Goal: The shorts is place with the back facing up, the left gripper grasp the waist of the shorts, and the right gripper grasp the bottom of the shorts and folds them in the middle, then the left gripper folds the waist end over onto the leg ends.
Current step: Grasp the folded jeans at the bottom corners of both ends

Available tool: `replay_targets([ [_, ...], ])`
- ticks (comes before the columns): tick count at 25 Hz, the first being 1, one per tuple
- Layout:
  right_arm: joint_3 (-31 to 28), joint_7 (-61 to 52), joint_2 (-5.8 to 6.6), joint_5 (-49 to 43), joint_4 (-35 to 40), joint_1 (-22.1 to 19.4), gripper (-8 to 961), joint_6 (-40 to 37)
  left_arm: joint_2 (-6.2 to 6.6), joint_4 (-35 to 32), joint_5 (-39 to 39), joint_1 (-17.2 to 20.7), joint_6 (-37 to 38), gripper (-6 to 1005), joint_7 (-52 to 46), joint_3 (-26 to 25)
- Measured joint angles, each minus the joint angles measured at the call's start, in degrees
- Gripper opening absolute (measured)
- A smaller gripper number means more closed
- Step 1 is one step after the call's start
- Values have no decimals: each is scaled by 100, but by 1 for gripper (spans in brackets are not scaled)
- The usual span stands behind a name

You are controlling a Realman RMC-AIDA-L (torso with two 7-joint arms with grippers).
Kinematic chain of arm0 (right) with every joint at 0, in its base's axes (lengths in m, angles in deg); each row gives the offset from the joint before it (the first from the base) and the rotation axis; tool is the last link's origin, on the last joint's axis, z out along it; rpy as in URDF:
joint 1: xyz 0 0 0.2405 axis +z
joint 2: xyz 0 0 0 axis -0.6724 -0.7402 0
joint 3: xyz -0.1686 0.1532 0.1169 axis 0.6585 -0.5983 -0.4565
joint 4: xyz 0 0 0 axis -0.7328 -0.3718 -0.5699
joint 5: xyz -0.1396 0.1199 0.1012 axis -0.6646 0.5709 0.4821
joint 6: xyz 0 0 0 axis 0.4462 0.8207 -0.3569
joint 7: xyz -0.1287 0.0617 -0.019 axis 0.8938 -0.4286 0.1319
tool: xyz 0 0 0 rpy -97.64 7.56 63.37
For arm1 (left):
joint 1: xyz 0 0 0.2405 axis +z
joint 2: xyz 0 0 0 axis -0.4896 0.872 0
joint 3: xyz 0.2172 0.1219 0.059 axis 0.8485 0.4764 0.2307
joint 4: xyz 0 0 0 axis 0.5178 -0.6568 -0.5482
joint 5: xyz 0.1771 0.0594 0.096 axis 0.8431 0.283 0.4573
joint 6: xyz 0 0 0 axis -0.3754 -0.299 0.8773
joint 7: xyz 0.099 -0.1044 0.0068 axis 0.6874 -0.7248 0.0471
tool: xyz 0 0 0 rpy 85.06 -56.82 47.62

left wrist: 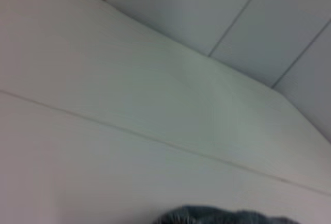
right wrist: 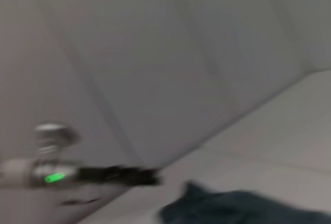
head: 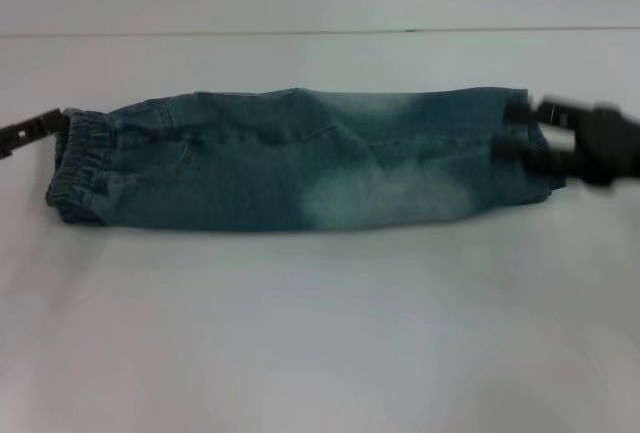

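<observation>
Across the white table (head: 320, 353), centre of head view, the shorts (head: 300, 158) are lying already folded lengthwise into one long strip, long axis running 9-to-3 o'clock. The waist (head: 82, 158), w/ its ruffled elastic band, is sitting at the 9 o'clock end; the leg ends (head: 520, 153) are sitting at 3 o'clock.

The left gripper (head: 45, 125) is sitting right at the waist's far corner, touching or just beside it; can't tell if its fingers are pinching denim or are spread. The right gripper (head: 535, 128) is blurring at the leg ends, its fingers (head: 515, 148) looking spread over the hem, approx. one above and one below, not clearly clamping cloth.

Left wrist view is showing only a sliver of denim against the table. Right wrist view is showing the shorts' end and the left gripper farther off.

Judgement: 1st fold looks done. Next fold turns on a 12-to-6 axis: the waist needs carrying toward 3 o'clock, onto the leg ends. Left arm is the nearer one to the waist.
</observation>
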Motion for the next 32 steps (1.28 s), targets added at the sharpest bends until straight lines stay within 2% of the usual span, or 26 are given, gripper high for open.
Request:
replay_targets([
  [2,145,-22,49,-20,64,-99,868,-625,9,-22,102,21,93,922,12,14],
  [5,222,-33,60,-230,100,-199,864,-1137,17,-28,459,16,56,929,29,88],
  [11,198,-41,-19,-526,55,-234,860,-1025,11,-43,1014,-45,-321,925,-122,201],
  [17,164,-108,-30,-530,45,-191,860,-1002,29,-70,1521,-162,-414,904,-561,412],
  [22,151,-153,-32,-531,40,-140,861,-859,23,-45,1599,-250,-432,886,-935,752],
  [32,168,-176,-31,-532,38,-132,860,-714,-4,65,1610,-375,-593,850,-1096,951],
])
